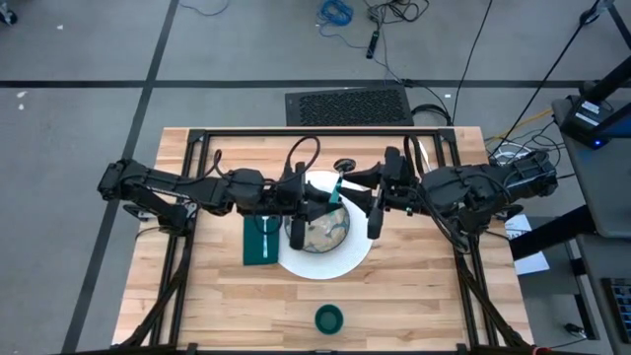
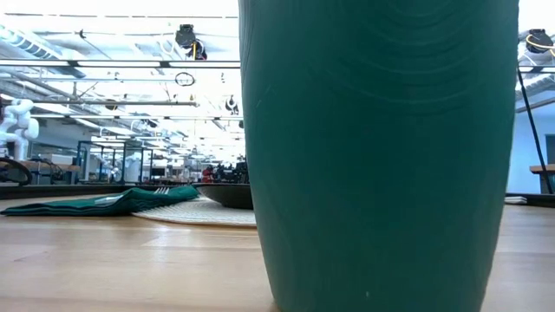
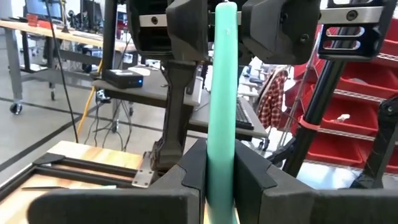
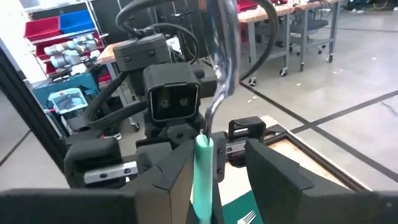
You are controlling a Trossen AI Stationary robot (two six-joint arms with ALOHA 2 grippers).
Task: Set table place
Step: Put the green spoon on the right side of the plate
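We work over the table [image 1: 414,286], whose wooden top carries the place we are setting: the white plate [image 1: 340,264] lies near the middle, the speckled bowl [image 1: 330,231] sits on it, and the dark green napkin [image 1: 258,242] lies flat just beside the plate on the left arm's side, with the fork [image 2: 161,191] resting on top of it, so these parts seem already arranged. The small green cup [image 1: 328,319] stands upright and well apart from the plate, near the table edge close to the low camera, so it fills most of that view. Both arms meet above the bowl, and we judge this is a handover of the teal-handled spoon [image 3: 222,106], because each gripper has it between its fingers. The left gripper [image 3: 221,177] has its jaws pressed on the handle, and the right gripper [image 4: 208,171] is at the teal end too, jaws still part open around it. The spoon's long axis runs upright, the teal handle at both grippers and the silver part [image 4: 222,46] rising past the right fingers; which way the silver part faces we cannot tell
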